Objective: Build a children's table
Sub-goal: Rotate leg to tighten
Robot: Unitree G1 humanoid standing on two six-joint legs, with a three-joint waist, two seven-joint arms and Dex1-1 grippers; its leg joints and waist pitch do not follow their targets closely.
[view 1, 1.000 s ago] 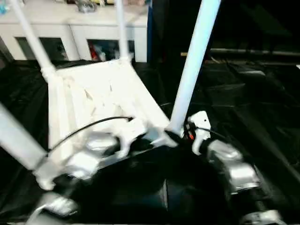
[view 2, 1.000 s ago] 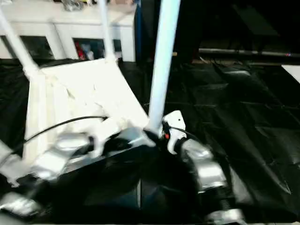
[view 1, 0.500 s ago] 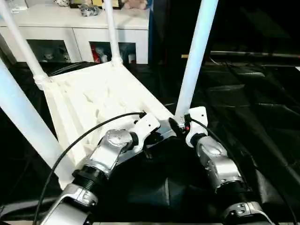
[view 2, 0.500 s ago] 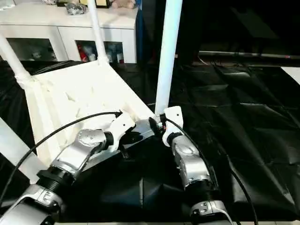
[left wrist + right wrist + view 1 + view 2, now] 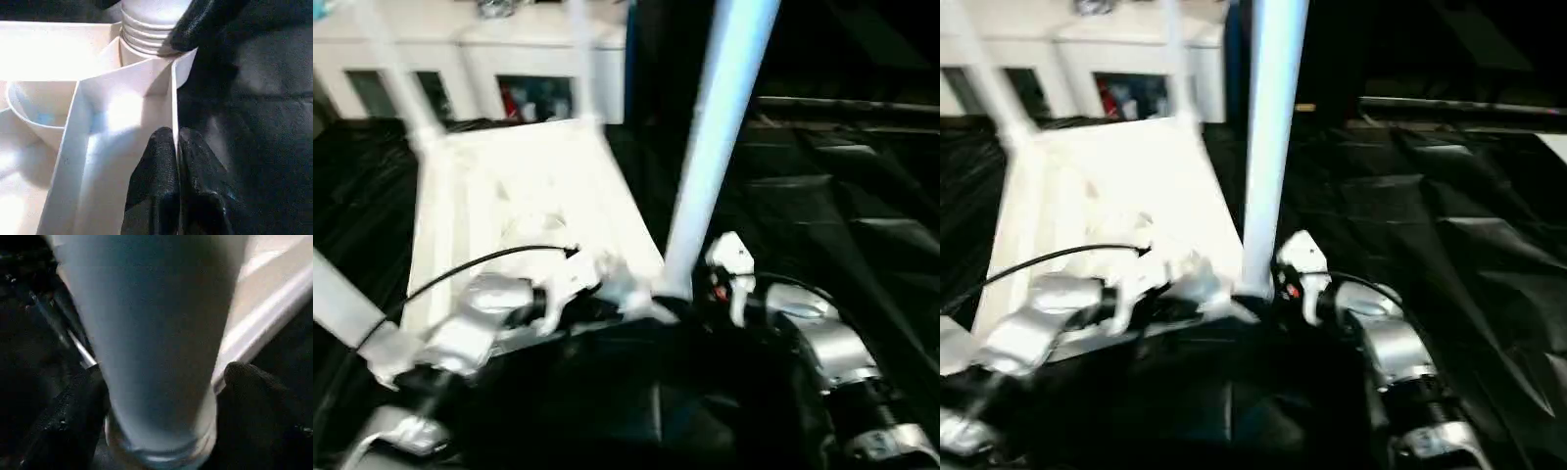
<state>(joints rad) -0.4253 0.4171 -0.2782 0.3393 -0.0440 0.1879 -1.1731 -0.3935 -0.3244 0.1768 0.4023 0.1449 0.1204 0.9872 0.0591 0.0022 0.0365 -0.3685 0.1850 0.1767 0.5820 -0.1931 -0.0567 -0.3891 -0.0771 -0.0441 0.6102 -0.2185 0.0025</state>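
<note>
Your table top [image 5: 524, 211] lies upside down on the black sheet [image 5: 862, 215] covering the floor, its ribbed underside facing up and its legs pointing upward. The one that matters is the near right leg [image 5: 720, 137]: its long axis runs almost straight up from the corner socket at the top's near right corner, leaning only slightly.

Your right tool [image 5: 161, 401] sits at the very foot of that leg, one finger [image 5: 68, 421] on each side of the tube, just above where it enters the socket. The fingers stand spread, wider than the tube; from the wrist view you cannot tell whether either pad is touching it, so do not count the leg as held. The leg lies dead ahead of that tool, between the fingers, so this arm is plainly the nearer one for any push or twist along the leg's axis.

Your left tool [image 5: 177, 161] is pressed together on the thin raised rim [image 5: 174, 103] of the top, one finger [image 5: 154, 171] inside and one outside, just beside that same corner socket [image 5: 146, 39]. It looks like the steadying grip.

So the relation to hold in mind is this: the leg stands upright, the rim runs level, and both tools meet at one corner. Any seating force, I judge, should go straight down the tube into the socket.
</note>
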